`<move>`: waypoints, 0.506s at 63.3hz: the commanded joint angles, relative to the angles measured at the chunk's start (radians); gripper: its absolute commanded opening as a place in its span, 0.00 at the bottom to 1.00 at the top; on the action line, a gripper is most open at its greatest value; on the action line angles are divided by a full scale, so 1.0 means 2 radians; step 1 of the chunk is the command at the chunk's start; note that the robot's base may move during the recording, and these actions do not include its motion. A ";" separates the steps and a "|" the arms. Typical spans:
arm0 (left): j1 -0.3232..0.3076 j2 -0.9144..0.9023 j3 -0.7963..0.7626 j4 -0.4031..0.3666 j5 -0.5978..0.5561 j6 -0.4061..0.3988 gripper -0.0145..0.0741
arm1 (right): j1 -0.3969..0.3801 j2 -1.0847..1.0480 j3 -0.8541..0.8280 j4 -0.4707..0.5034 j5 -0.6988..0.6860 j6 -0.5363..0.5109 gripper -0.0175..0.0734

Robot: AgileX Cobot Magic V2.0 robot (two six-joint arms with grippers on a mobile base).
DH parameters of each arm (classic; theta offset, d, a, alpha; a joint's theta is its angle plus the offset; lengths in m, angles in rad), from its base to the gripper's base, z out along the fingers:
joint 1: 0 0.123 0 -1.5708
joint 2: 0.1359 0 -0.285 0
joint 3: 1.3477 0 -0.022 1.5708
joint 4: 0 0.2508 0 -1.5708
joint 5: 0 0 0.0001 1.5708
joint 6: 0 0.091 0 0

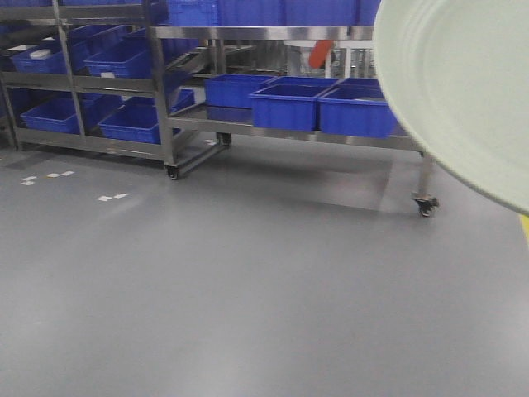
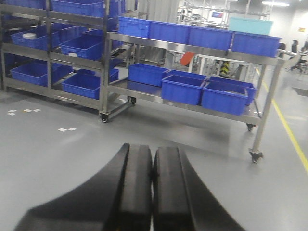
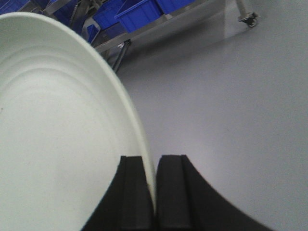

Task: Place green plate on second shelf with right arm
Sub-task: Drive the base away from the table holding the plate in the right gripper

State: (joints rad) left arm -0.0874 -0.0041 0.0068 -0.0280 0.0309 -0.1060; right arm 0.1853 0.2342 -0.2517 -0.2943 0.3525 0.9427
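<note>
- Floor [image 1: 248, 289] – grey, smooth, with a dull sheen; takes up most of every view.
- Taller desk [image 2: 48, 55] – steel, several tiers, stocked with blue crates; stands at the far left.
- Wheeled desk [image 2: 266, 106] – steel frame, two tiers, on casters; stands just to the right of the taller one, well apart from both arms.
- Blue crates [image 2: 183, 89] – plastic, open-topped; one row on the wheeled desk's top tier, another on its lower tier.
- Green plate [image 3: 62, 134] – pale mint, round, shallow, with a low rim. It is off every shelf, carried in the air on the right. In the front view it stands tilted across the upper right corner, overlapping the wheeled desk's right end.
- Right tool [image 3: 155, 192] – two black fingers nearly closed, pinching the plate's rim, which runs edge-on between them.
- Left tool [image 2: 152, 183] – black fingers pressed together with nothing between them, above bare floor.
- Yellow line [image 2: 288, 130] – painted on the floor past the wheeled desk's right end.
- White marks [image 1: 111, 197] – small patches on the floor at left.
</note>
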 commanded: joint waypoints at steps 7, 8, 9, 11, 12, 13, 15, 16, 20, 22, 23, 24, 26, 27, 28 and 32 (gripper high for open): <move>-0.004 -0.009 0.020 -0.004 -0.044 -0.002 0.31 | -0.004 0.005 -0.015 -0.008 -0.053 0.000 0.25; -0.004 -0.009 0.020 -0.004 -0.044 -0.002 0.31 | -0.004 0.005 -0.015 -0.008 -0.053 0.000 0.25; -0.004 -0.009 0.020 -0.004 -0.044 -0.002 0.31 | -0.004 0.005 -0.015 -0.008 -0.053 0.000 0.25; -0.004 -0.009 0.020 -0.004 -0.044 -0.002 0.31 | -0.004 0.005 -0.015 -0.008 -0.053 0.000 0.25; -0.004 -0.009 0.020 -0.004 -0.044 -0.002 0.31 | -0.004 0.005 -0.015 -0.008 -0.053 0.000 0.25; -0.004 -0.009 0.020 -0.004 -0.044 -0.002 0.31 | -0.004 0.005 -0.015 -0.008 -0.053 0.000 0.25; -0.004 -0.009 0.020 -0.004 -0.044 -0.002 0.31 | -0.004 0.005 -0.015 -0.008 -0.053 0.000 0.25; -0.004 -0.009 0.020 -0.004 -0.044 -0.002 0.31 | -0.004 0.005 -0.015 -0.008 -0.053 0.000 0.25; -0.004 -0.009 0.020 -0.004 -0.044 -0.002 0.31 | -0.004 0.005 -0.015 -0.008 -0.053 0.000 0.25; -0.004 -0.009 0.020 -0.004 -0.044 -0.002 0.31 | -0.004 0.005 -0.015 -0.008 -0.053 0.000 0.25; -0.004 -0.009 0.020 -0.004 -0.044 -0.002 0.31 | -0.004 0.005 -0.015 -0.008 -0.053 0.000 0.25; -0.004 -0.009 0.020 -0.004 -0.044 -0.002 0.31 | -0.004 0.005 -0.015 -0.008 -0.053 0.000 0.25; -0.004 -0.009 0.020 -0.004 -0.044 -0.002 0.31 | -0.004 0.005 -0.015 -0.008 -0.053 0.000 0.25; -0.004 -0.009 0.020 -0.004 -0.044 -0.002 0.31 | -0.004 0.005 -0.015 -0.008 -0.053 0.000 0.25; -0.004 -0.009 0.020 -0.004 -0.044 -0.002 0.31 | -0.004 0.005 -0.015 -0.008 -0.053 0.000 0.25; -0.004 -0.009 0.020 -0.004 -0.044 -0.002 0.31 | -0.004 0.005 -0.015 -0.008 -0.053 0.000 0.25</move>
State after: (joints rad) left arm -0.0874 -0.0041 0.0068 -0.0280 0.0309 -0.1060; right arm 0.1853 0.2342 -0.2517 -0.2943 0.3529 0.9427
